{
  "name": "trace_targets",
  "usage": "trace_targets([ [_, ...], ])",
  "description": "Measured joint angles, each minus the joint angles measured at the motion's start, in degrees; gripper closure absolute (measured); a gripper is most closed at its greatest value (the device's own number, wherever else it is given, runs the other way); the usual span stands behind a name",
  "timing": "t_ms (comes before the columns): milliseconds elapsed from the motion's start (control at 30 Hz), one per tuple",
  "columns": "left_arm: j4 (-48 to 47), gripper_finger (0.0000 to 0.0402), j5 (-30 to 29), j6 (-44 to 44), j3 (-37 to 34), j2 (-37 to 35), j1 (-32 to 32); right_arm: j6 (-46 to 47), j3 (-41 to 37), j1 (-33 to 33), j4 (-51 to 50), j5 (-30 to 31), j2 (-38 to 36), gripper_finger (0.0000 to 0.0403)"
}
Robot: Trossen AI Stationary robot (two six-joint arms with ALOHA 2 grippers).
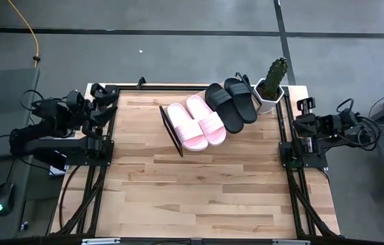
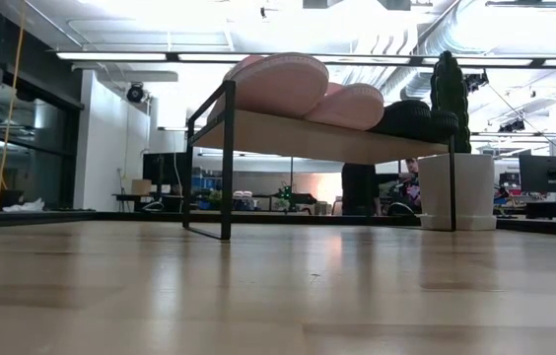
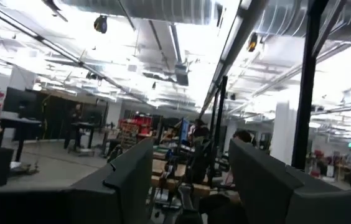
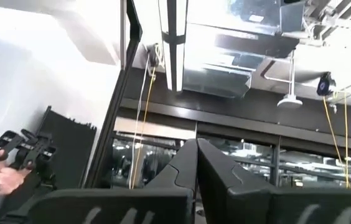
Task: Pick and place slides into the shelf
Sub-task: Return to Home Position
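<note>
The shelf point(image 1: 171, 131), a light-wood plank on thin dark legs point(image 2: 308, 133), stands at the table's far middle. Two pale pink slides point(image 1: 195, 122) lie side by side on its left half, straps up, and overhang the plank's near edge point(image 2: 278, 84). Two black slides point(image 1: 233, 102) lie beside them on the right half point(image 2: 411, 116). My left gripper point(image 1: 102, 103) is drawn back at the table's left edge, open and empty, pointing up into the room point(image 3: 191, 149). My right gripper point(image 1: 304, 116) is drawn back at the right edge, shut on nothing point(image 4: 195, 146).
A white hexagonal pot with a cactus point(image 1: 272, 85) stands at the far right, close against the shelf's right end point(image 2: 455, 187). Bare wooden tabletop point(image 1: 199, 190) stretches from the shelf to the near edge. Dark frame rails run along both sides of the table.
</note>
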Motion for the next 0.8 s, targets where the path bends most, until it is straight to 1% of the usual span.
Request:
trace_targets([
  [200, 7.0, 0.0202, 1.0, -2.0, -6.8, -2.8, 0.0, 0.9, -6.5, 0.0, 8.7, 0.0, -1.6, 0.0403],
  [400, 10.2, 0.0202, 3.3, -5.8, -12.2, -5.3, 0.0, 1.6, -13.1, 0.0, 17.2, 0.1, -1.6, 0.0403],
  [633, 15.6, 0.0202, 4.5, -7.2, -18.1, -6.7, 0.0, 1.9, -21.2, 0.0, 30.4, 0.3, -1.6, 0.0403],
  [700, 17.1, 0.0202, 5.1, -8.0, -19.7, -6.7, 0.0, 2.2, -22.8, 0.0, 31.9, 0.5, -1.6, 0.0403],
  [800, 19.8, 0.0202, 6.3, -8.3, -22.3, -6.7, 0.0, 2.7, -23.1, 0.0, 30.3, 1.2, -1.6, 0.0403],
])
